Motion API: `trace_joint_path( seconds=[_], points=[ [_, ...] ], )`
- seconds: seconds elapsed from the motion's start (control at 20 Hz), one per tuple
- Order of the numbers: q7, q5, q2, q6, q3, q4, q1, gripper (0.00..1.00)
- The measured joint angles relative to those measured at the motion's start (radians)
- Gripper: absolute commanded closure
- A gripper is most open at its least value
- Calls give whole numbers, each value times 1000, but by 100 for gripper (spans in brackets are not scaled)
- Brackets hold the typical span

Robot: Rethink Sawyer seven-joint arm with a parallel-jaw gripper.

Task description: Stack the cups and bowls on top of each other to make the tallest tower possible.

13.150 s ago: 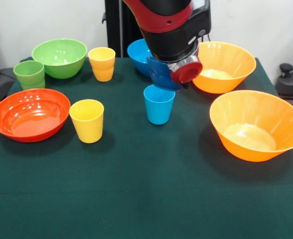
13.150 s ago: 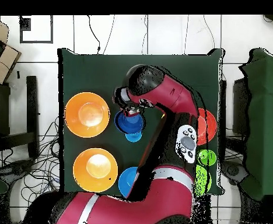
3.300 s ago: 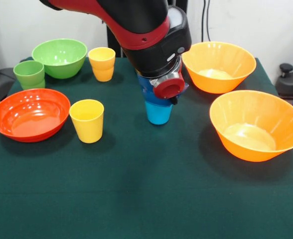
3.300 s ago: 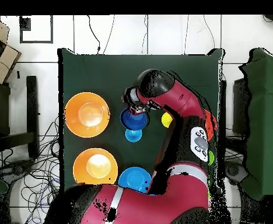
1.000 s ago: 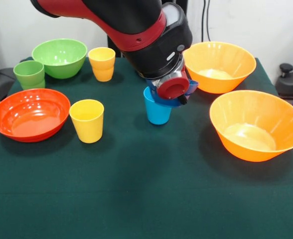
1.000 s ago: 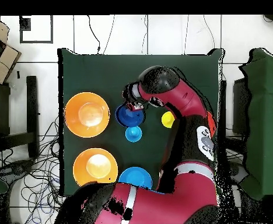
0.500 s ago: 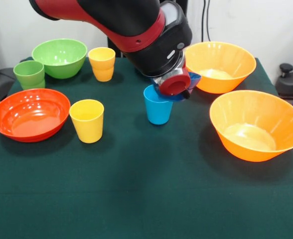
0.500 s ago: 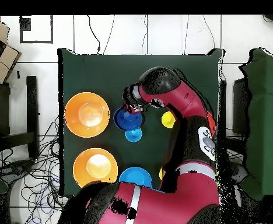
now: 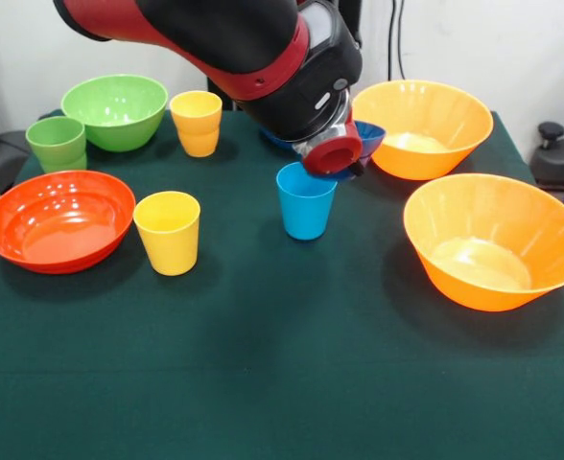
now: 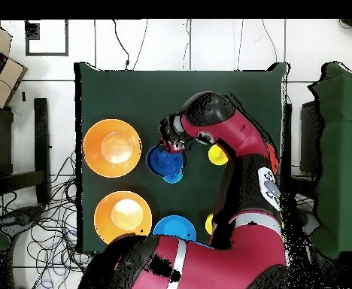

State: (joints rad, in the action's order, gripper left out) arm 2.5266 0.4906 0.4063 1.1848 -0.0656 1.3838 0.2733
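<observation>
My gripper point(image 9: 351, 144) is shut on the rim of the small dark blue bowl point(image 9: 366, 134), which hangs tilted in the air. Just below and to its left in the front view stands the light blue cup point(image 9: 304, 199), apart from the bowl. From overhead the dark blue bowl point(image 10: 164, 159) overlaps the light blue cup point(image 10: 173, 178), with the gripper point(image 10: 167, 145) at its rim. One yellow cup point(image 9: 167, 230) stands beside the red-orange bowl point(image 9: 58, 218). The other yellow cup point(image 9: 196, 122) is near the green bowl point(image 9: 115, 108) and the green cup point(image 9: 56, 142). No tower stands.
Two large orange bowls point(image 9: 421, 125) point(image 9: 493, 240) fill the right side in the front view. A light blue bowl point(image 10: 174, 227) sits close to the arm's base in the overhead view; the arm mostly hides it from the front.
Over the last second the gripper has turned the dark blue bowl a little and kept it in nearly the same place, just above the light blue cup. Nothing else has moved.
</observation>
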Motion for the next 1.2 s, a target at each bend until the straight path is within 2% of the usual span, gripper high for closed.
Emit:
trace_joint_path(
  seconds=[0.4, 1.2],
  points=[
    [0, 0, -1, 0, 0, 24, 1, 100],
    [0, -61, -36, 0, -4, 10, 1, 100]
  ],
)
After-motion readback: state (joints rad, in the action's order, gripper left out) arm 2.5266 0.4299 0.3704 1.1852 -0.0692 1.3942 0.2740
